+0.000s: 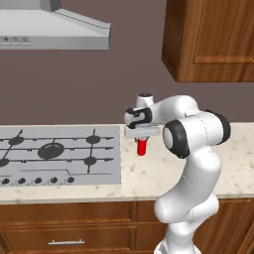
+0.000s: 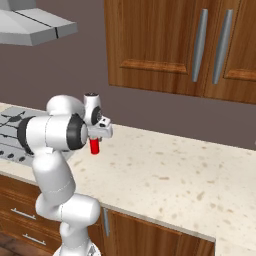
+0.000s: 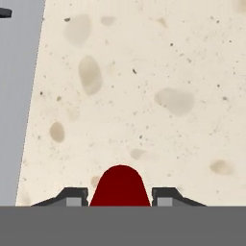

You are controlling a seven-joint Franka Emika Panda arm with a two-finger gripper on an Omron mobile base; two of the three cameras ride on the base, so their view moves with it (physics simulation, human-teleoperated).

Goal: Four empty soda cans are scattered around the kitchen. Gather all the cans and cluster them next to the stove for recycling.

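speckled beige counter (image 1: 149, 173), grey range hood (image 1: 54, 30), wooden cabinets (image 2: 170, 45) above, drawers (image 1: 67, 230) below.

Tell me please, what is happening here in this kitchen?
The robot arm holds a red soda can in its gripper, jaws shut on it, above the speckled counter. The can hangs upright just to the right of the stove. Whether it touches the counter cannot be told. No other can stands beside the stove yet.
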